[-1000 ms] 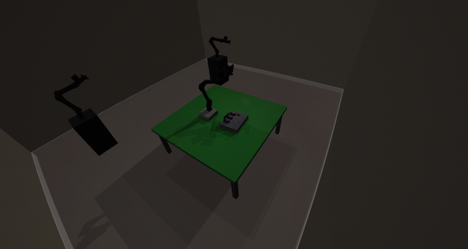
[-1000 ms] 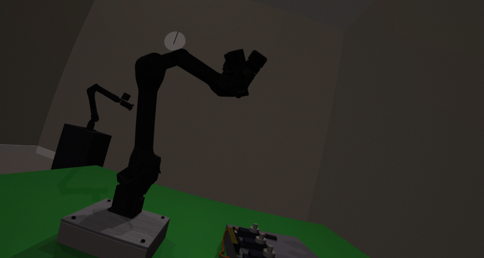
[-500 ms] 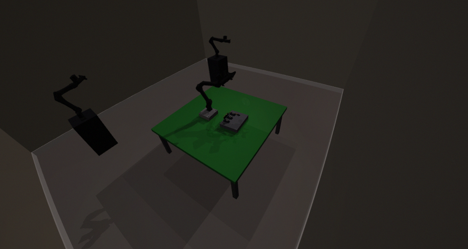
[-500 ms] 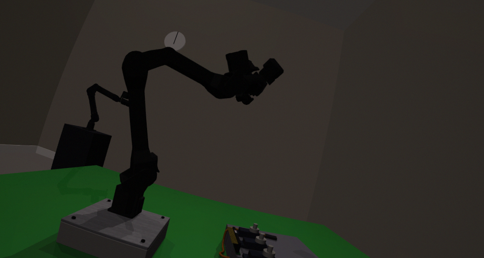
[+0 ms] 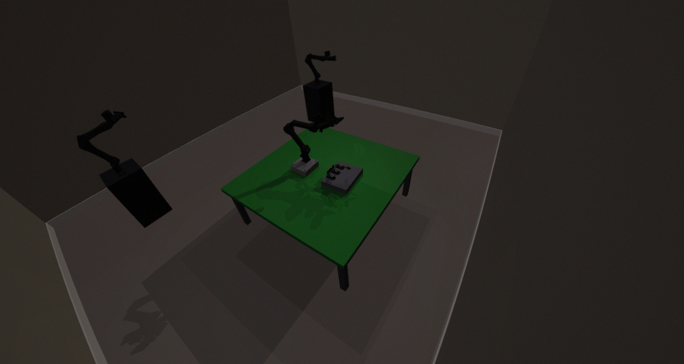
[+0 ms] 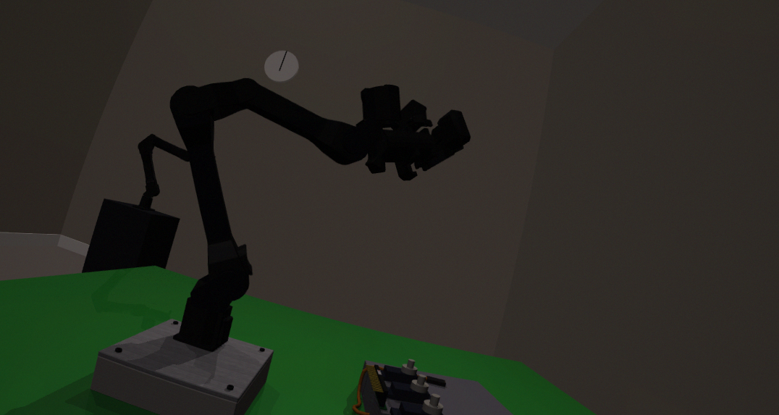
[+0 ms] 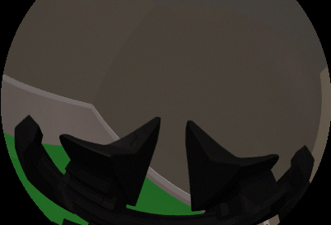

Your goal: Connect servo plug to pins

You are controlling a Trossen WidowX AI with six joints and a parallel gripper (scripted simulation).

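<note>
The grey printed holder (image 5: 345, 182) (image 6: 474, 398) lies on the green table (image 5: 311, 222) (image 6: 54, 313), with a row of small servos (image 6: 415, 384) on it. A row of pins (image 6: 373, 382) lines its near edge, and an orange wire (image 6: 359, 402) curls beside that row. I cannot make out the plug. My gripper (image 5: 337, 120) (image 6: 455, 134) (image 7: 173, 123) hangs high in the air, well above and behind the holder. Its fingers stand a little apart with nothing between them. The wrist view shows walls, floor and a strip of table.
My arm stands on a grey base block (image 5: 304, 167) (image 6: 179, 369) left of the holder. Two other dark arms stand on black pedestals (image 5: 136, 196) (image 5: 317, 100) (image 6: 127, 237) off the table. A skirting board rims the floor.
</note>
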